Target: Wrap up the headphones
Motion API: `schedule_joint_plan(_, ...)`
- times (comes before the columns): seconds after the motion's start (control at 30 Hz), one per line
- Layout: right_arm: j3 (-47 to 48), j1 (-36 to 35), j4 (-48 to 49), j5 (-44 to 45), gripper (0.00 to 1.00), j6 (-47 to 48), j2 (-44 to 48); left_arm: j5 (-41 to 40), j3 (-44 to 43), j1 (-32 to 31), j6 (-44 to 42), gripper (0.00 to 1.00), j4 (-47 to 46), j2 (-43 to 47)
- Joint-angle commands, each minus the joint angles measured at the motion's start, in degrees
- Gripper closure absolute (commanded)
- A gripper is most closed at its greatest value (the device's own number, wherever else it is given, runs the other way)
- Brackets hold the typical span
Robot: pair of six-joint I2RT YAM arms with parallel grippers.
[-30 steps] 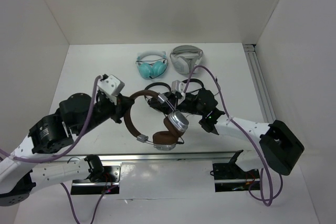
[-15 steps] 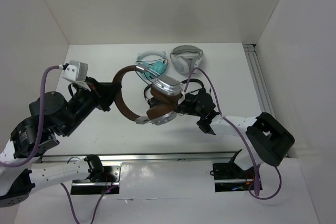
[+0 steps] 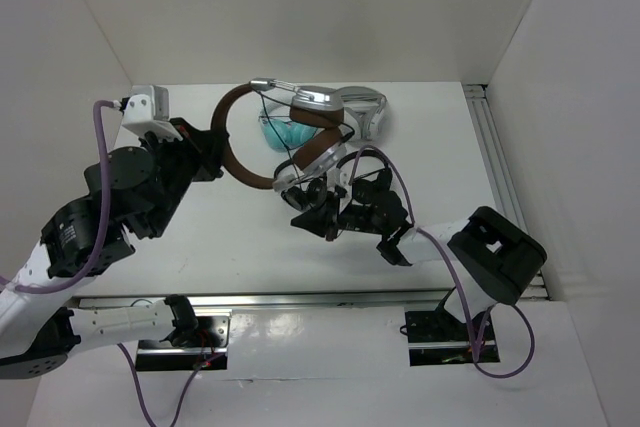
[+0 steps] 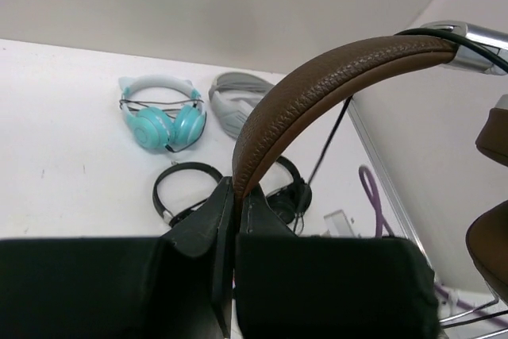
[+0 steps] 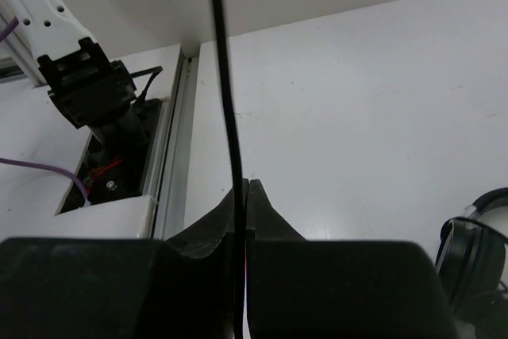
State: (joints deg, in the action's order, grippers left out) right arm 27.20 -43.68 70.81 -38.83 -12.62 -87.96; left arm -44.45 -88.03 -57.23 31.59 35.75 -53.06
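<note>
Two arms hold the on-ear headphones with the brown leather band and silver metal cups [image 3: 241, 168] up in the air above the white table [image 3: 200, 237]. The left gripper [image 4: 235, 196] is clamped hard on the leather. Its black fingers are pinched on either side of the band near its middle, and the arc sweeps up and off to the right to a bright metal slider. From overhead, the band shows as a brown curve over the far middle of the table. Both cups hang at its right end, one above the other.

The right gripper [image 5: 242, 192] is closed on the headphones' long thin black cable [image 5: 226, 77]. The cable rises straight out from between the fingertips and leaves the top of the right wrist view. From overhead, this gripper sits low, just under the cups.

Down on the table lie the other sets. A teal cat-eared pair [image 4: 163, 121] sits beside a white-grey pair [image 4: 238, 109] at the far side. Nearer in are two small all-black pairs [image 4: 186, 192], close together, right by the right gripper. It does not touch them. An aluminium rail [image 5: 178, 156] runs along the near edge of the table.
</note>
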Motion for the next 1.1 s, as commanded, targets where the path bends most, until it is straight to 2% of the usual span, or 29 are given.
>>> schedule_joint_plan(0.0, -1.9, -1.1, 6.1, 0.2, 0.95, -1.1, -0.3, -5.9, -4.3, 0.3, 0.2, 1.00, -5.6, 0.2)
schedule_joint_plan(0.1, -2.4, -2.4, 4.3, 1.6, 0.91, 0.0, 0.2, -6.4, -5.0, 1.9, -1.1, 1.00, -5.6, -0.3)
schedule_joint_plan(0.27, -3.8, -3.8, 3.6, 3.0, 1.00, 0.6, 1.1, -5.9, -6.6, 4.9, -2.2, 1.00, -5.1, -2.5)
schedule_joint_plan(0.47, -5.8, -8.7, -5.7, 10.6, 1.00, 4.2, 6.4, -6.5, -7.7, 10.7, -4.1, 1.00, -4.4, -6.9)
schedule_joint_plan(0.57, -5.1, -11.8, -12.5, 13.2, 1.00, 6.8, 11.0, -3.6, -8.7, 14.9, -4.6, 1.00, -5.0, -9.7)
schedule_joint_plan(0.7, -5.1, -16.8, -20.2, 21.6, 1.00, 10.2, 19.5, 1.6, -9.5, 22.7, -4.1, 1.00, -4.4, -13.3)
schedule_joint_plan(0.83, -3.5, -19.4, -28.3, 23.6, 1.00, 12.0, 26.6, 8.3, -9.0, 29.3, -4.1, 1.00, -4.4, -15.6)
schedule_joint_plan(0.93, -2.2, -20.9, -32.4, 24.4, 1.00, 13.3, 30.4, 13.7, -5.7, 34.3, -3.0, 1.00, -3.6, -17.0)
schedule_joint_plan(1.07, -0.8, -21.6, -35.8, 26.3, 1.00, 14.6, 33.7, 14.7, -0.5, 36.5, -3.0, 1.00, -4.9, -18.2)
